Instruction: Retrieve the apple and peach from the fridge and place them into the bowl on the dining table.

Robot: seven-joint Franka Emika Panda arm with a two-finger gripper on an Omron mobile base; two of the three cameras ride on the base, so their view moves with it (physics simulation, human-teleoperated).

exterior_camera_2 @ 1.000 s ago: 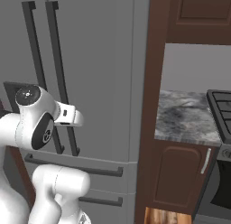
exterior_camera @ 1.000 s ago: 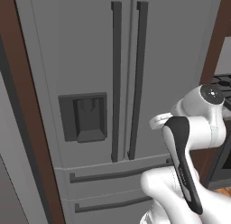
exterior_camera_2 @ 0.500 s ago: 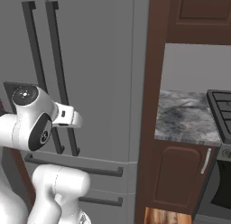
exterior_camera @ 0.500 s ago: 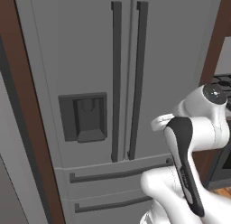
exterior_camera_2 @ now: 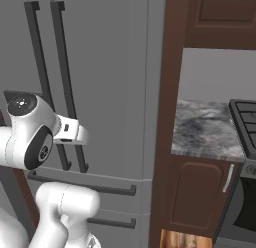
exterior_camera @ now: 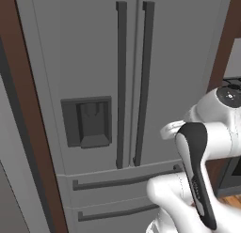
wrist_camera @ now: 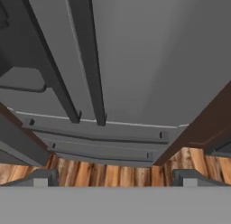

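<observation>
My hand [wrist_camera: 115, 178] is spread wide and holds nothing; its two tips sit at the bottom corners of the hand view, aimed at the lower part of the fridge [exterior_camera: 94, 53], with wood floor [wrist_camera: 113, 173] between them. Compared with a second ago, the arm's elbow and wrist have drawn back a little from the fridge in both base views; the base itself has not driven, since the doors sit in the same place in frame. So I judge I am not yet at contact. Beyond the hand, both doors are shut. The right door handle [exterior_camera: 142, 81] runs down the centre of the left base view, beside the left handle [exterior_camera: 121, 81], and the dispenser recess [exterior_camera: 88, 121] lies at mid-left. Two drawers cross the bottom. Apple and peach are presumably inside, unseen. At far right of the right base view a stone counter [exterior_camera_2: 205, 129] adjoins the stove [exterior_camera_2: 245, 122]. Next: close on a handle.
</observation>
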